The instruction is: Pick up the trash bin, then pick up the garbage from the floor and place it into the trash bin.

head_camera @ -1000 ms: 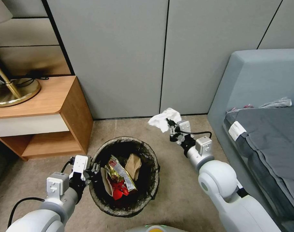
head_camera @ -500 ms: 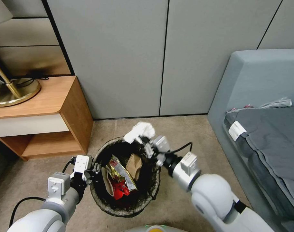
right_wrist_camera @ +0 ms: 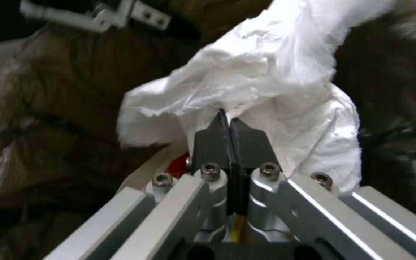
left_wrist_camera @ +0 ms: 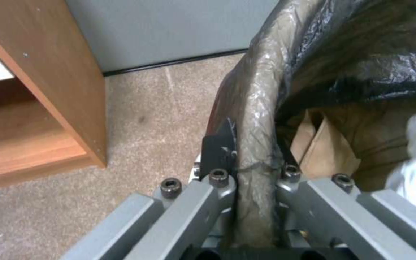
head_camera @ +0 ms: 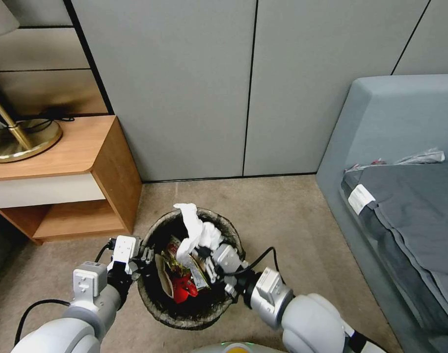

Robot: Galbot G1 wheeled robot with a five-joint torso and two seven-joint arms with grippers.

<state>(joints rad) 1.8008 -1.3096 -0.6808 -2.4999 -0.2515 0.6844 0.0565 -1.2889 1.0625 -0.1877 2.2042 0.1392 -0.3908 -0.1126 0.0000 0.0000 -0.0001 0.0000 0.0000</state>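
The trash bin (head_camera: 157, 299), lined with a dark bag over its rim, hangs low in front of me. My left gripper (head_camera: 144, 259) is shut on its rim (left_wrist_camera: 256, 144) at the left side. Over the bin's opening, my right gripper (head_camera: 204, 255) is shut on a white crumpled tissue (head_camera: 197, 234), pinched between the dark fingertips (right_wrist_camera: 229, 124). Inside the bin lie a red-and-white carton (head_camera: 182, 288), a gold snack wrapper (head_camera: 177, 260) and a brown paper bag (left_wrist_camera: 326, 151).
A wooden nightstand (head_camera: 62, 166) with a brass lamp base (head_camera: 22, 139) stands at the left, close to the bin. A grey bed (head_camera: 405, 196) fills the right side. Beige carpet (head_camera: 287, 215) lies between them, with a grey panelled wall behind.
My right arm has swung left and toward me, carrying the tissue from above the carpet to over the bin's opening. The left gripper and bin have stayed put.
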